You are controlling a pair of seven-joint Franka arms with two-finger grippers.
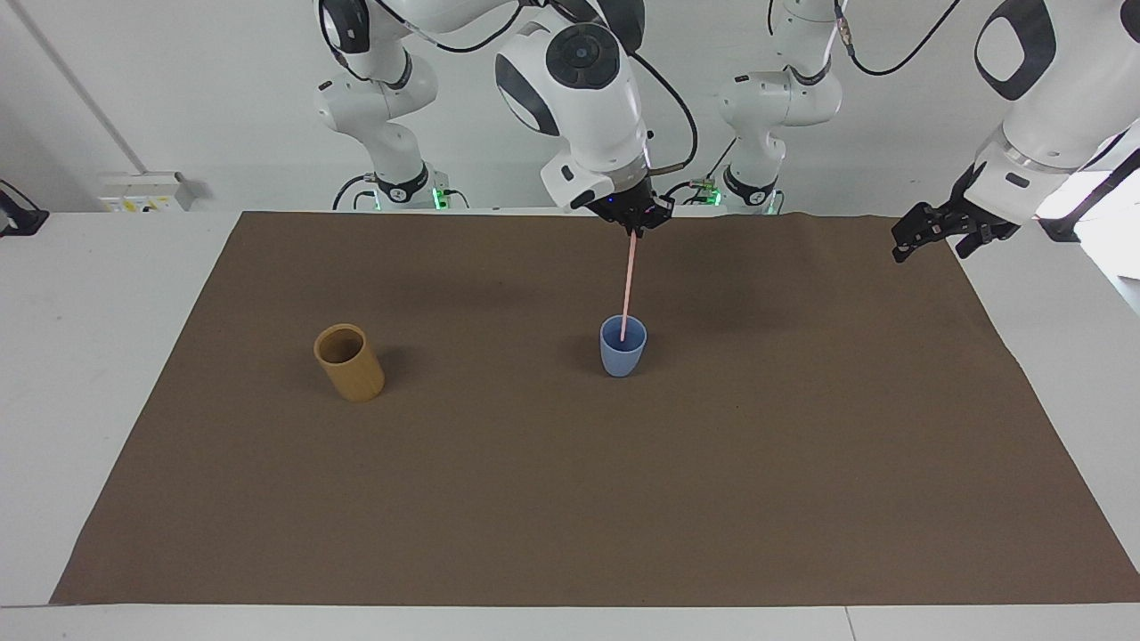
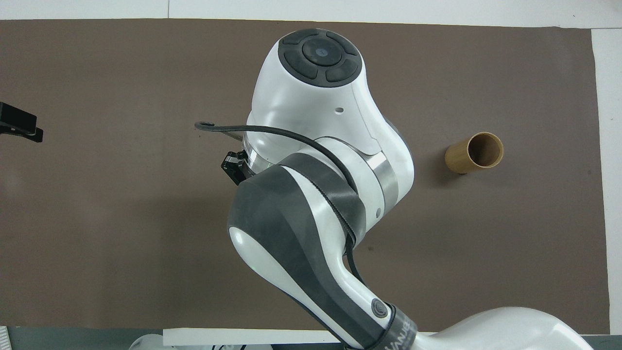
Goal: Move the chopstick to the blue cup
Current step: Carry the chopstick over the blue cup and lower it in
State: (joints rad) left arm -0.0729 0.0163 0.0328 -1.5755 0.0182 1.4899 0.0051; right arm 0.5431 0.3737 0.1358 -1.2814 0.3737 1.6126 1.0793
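Note:
My right gripper (image 1: 634,220) is up over the blue cup (image 1: 622,353) and is shut on the top end of the pale pink chopstick (image 1: 628,285). The stick hangs almost upright, and its lower tip is inside the mouth of the cup. The cup stands upright near the middle of the brown mat. In the overhead view the right arm covers the cup and the stick, and only a black corner of the right hand (image 2: 234,166) shows. My left gripper (image 1: 926,236) waits, open and empty, in the air over the mat's edge at the left arm's end, and it also shows in the overhead view (image 2: 19,127).
A taller tan cylindrical cup (image 1: 349,362) stands upright on the brown mat (image 1: 570,499) toward the right arm's end, and it also shows in the overhead view (image 2: 474,153). White table surface surrounds the mat.

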